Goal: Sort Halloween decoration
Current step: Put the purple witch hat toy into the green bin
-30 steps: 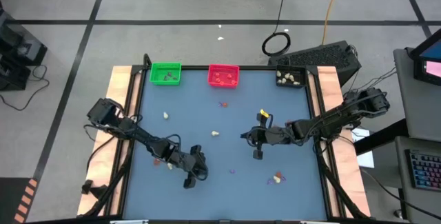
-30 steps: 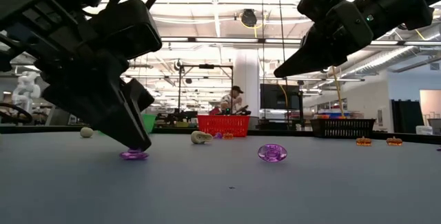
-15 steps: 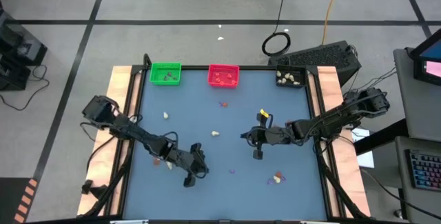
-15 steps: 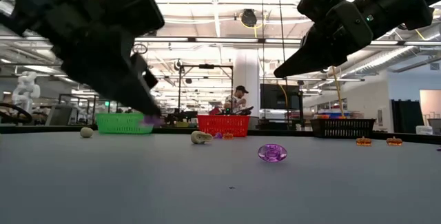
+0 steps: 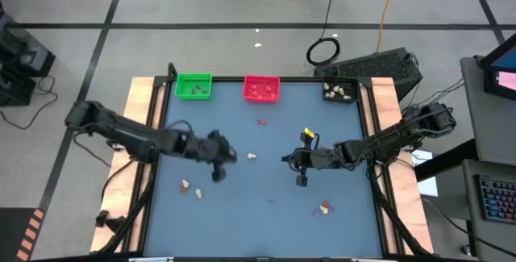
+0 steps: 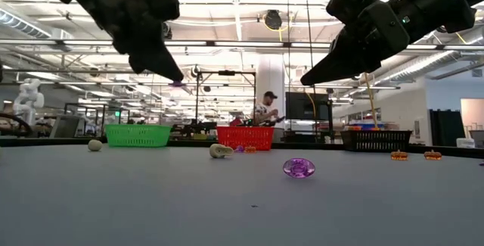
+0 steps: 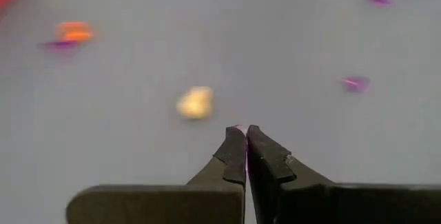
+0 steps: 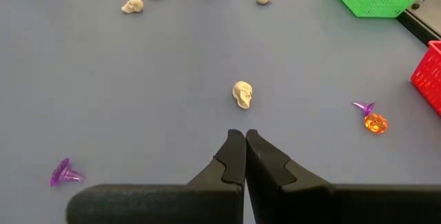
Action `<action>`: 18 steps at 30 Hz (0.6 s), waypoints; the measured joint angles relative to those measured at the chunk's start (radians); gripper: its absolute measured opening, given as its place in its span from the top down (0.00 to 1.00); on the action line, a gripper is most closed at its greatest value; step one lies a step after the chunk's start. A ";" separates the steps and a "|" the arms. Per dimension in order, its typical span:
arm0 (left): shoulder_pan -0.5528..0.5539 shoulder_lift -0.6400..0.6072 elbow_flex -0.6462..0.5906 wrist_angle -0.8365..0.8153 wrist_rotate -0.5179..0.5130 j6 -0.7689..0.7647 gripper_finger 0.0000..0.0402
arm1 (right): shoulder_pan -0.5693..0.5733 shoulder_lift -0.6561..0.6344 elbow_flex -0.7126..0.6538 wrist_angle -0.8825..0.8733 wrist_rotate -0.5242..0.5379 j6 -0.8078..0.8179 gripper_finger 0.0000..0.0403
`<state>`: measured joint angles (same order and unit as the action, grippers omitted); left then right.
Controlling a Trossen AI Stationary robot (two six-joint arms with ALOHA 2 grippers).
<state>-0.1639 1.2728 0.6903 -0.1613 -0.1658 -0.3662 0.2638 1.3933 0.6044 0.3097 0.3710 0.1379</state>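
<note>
Two arms hang over the blue table (image 5: 266, 214). At left, the left gripper (image 5: 216, 165) is raised, its jaws pinched on a purple trinket (image 6: 178, 84) — only a sliver shows at the tips. Cream, orange and purple trinkets lie scattered; the skull (image 8: 242, 94) sits mid-table. Green tray (image 5: 193, 85), red tray (image 5: 261, 89) and black tray (image 5: 339, 91) line the far edge, contents hard to make out. The right gripper (image 5: 301, 170) hovers, jaws closed — empty.

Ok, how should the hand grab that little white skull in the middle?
Probably pinch the skull across its rounded sides, coming straight down from above: it sits low and alone on the table, and the right hand hovers shut nearby.
</note>
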 joint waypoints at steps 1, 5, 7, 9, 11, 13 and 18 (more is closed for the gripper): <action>0.039 -0.028 0.000 -0.038 -0.004 0.010 0.99 | 0.000 0.000 0.000 0.000 0.000 0.000 1.00; 0.209 -0.123 0.000 -0.163 -0.041 0.066 0.99 | 0.000 0.000 0.000 0.000 0.000 0.000 1.00; 0.306 -0.155 0.000 -0.204 -0.045 0.099 0.99 | 0.000 0.000 0.000 0.000 0.000 0.000 1.00; 0.411 -0.171 0.000 -0.213 -0.034 0.137 0.99 | 0.000 0.000 0.000 0.000 0.000 0.000 1.00; 0.520 -0.174 0.000 -0.226 -0.010 0.176 0.99 | 0.000 0.000 0.000 0.000 0.000 0.000 1.00; 0.627 -0.171 0.000 -0.225 0.019 0.210 0.99 | 0.000 0.000 0.000 -0.002 -0.001 0.000 1.00; 0.861 -0.126 0.000 -0.223 0.077 0.289 0.99 | 0.000 0.000 0.000 -0.007 -0.001 0.005 1.00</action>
<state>0.6967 1.1470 0.6903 -0.3843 -0.0885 -0.0774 0.2638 1.3933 0.6044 0.3031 0.3698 0.1430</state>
